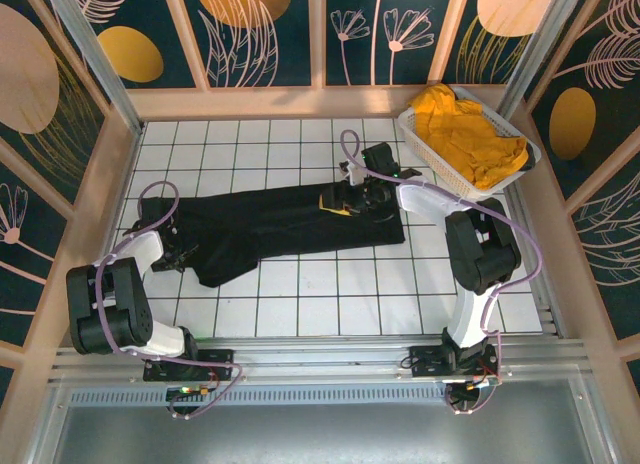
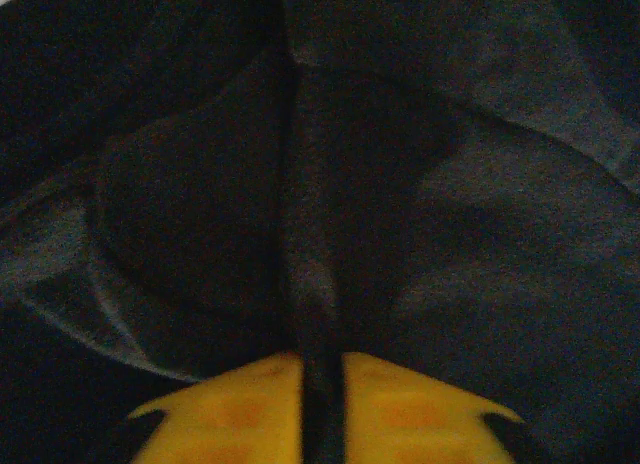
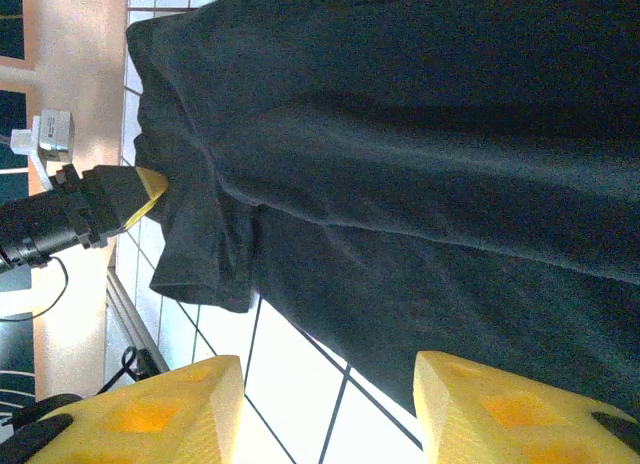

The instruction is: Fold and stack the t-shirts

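The black t-shirt (image 1: 290, 224) lies spread lengthwise across the white tiled table (image 1: 300, 304), crumpled at its left end. My left gripper (image 1: 183, 249) sits at that left end. In the left wrist view it (image 2: 322, 369) is shut on a raised fold of the black cloth (image 2: 480, 184). My right gripper (image 1: 332, 200) hovers over the shirt's upper right part. In the right wrist view it (image 3: 328, 369) is open, with bare tile and the shirt's edge (image 3: 420, 134) between its fingers. The mustard-yellow t-shirt (image 1: 465, 134) lies bunched in the basket.
The white lattice basket (image 1: 430, 156) stands at the back right corner, against the wall. Wooden walls close in the table on the left, back and right. Bare tiles run along the near side, in front of the shirt. The left gripper's yellow tip (image 3: 148, 189) shows by a sleeve.
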`<state>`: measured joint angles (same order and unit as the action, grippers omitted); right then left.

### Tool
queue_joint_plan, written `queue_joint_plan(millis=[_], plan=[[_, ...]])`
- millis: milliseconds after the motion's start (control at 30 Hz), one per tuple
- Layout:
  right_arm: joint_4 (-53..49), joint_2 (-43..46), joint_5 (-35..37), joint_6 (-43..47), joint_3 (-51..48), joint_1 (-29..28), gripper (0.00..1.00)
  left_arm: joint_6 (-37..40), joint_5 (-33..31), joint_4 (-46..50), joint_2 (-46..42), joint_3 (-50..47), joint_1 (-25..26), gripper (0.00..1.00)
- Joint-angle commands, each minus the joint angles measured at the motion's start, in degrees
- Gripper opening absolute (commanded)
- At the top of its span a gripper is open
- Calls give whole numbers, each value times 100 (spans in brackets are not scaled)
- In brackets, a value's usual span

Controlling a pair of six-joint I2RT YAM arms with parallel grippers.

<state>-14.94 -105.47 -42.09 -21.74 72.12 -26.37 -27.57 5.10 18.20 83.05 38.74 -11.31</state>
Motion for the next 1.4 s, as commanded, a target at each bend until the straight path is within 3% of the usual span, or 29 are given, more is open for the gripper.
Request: queue_joint_plan(millis=[0, 133, 600, 933, 1133, 1367], plan=[[0, 53, -39, -14, 171, -13, 49, 37, 140, -115, -75, 8, -19, 8], [-9, 61, 24, -48, 145, -9, 48, -17, 140, -57, -167, 76, -20, 0], [-61, 30, 139, -59, 168, -9, 47, -986, -235, 685, -436, 759, -20, 0], [-96, 23, 209, -41, 170, 57, 46, -1063, -422, 1457, 127, 1970, -14, 0], [-97, 31, 231, -49, 119, 106, 46, -689, -564, 1755, 922, 2672, -16, 0], [-32, 126, 592, -220, -38, 212, 43, -231, -1170, 1609, 1820, 2988, -20, 0]])
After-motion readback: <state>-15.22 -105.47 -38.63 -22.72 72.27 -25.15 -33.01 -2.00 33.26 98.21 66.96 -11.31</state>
